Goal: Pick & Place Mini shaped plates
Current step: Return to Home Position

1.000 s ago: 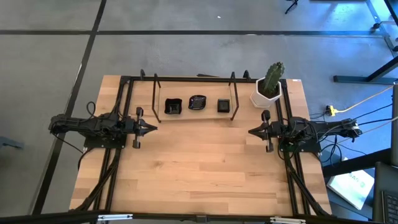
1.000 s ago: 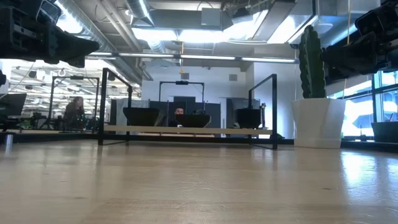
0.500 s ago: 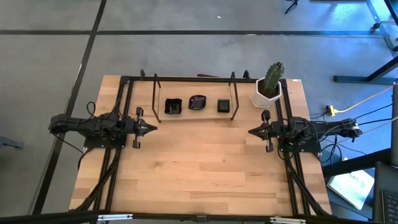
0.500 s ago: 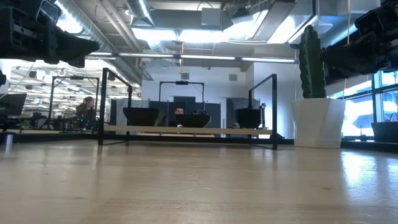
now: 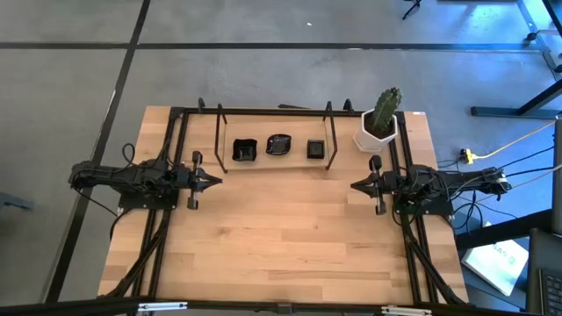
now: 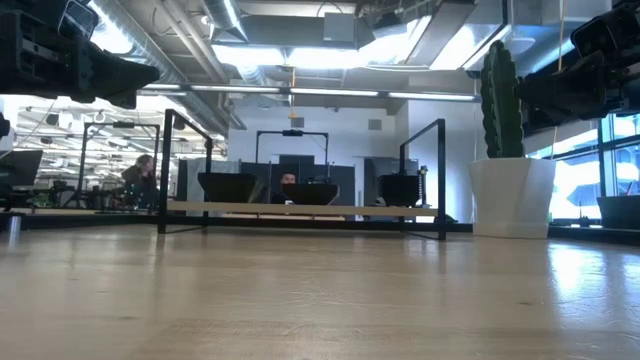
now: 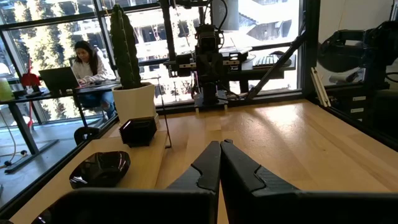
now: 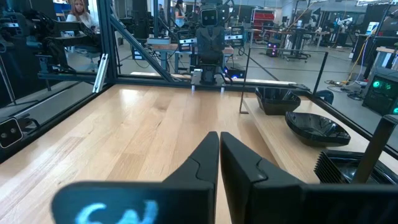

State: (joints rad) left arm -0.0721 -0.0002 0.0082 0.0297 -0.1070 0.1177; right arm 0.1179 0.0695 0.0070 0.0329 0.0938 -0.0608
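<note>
Three mini shaped plates, glossy black, rest in a row on a low wooden shelf [image 5: 263, 163] at the table's far middle: a square one [image 5: 244, 150], a wavy-rimmed one [image 5: 279, 145] and a smaller square one [image 5: 316, 148]. They also show in the low view [image 6: 310, 192]. My left gripper [image 5: 216, 182] hovers at the table's left, pointing level toward the right, shut and empty [image 7: 220, 144]. My right gripper [image 5: 354, 186] faces it from the table's right, shut and empty [image 8: 219, 135]. Both stand nearer the front than the shelf.
A white pot with a green cactus [image 5: 379, 125] stands at the far right corner, just beyond my right arm. Thin black uprights [image 5: 331, 136] flank the shelf, and black frame rails [image 5: 172, 132] run along the table's sides. Bare wood [image 5: 281, 228] lies between the arms.
</note>
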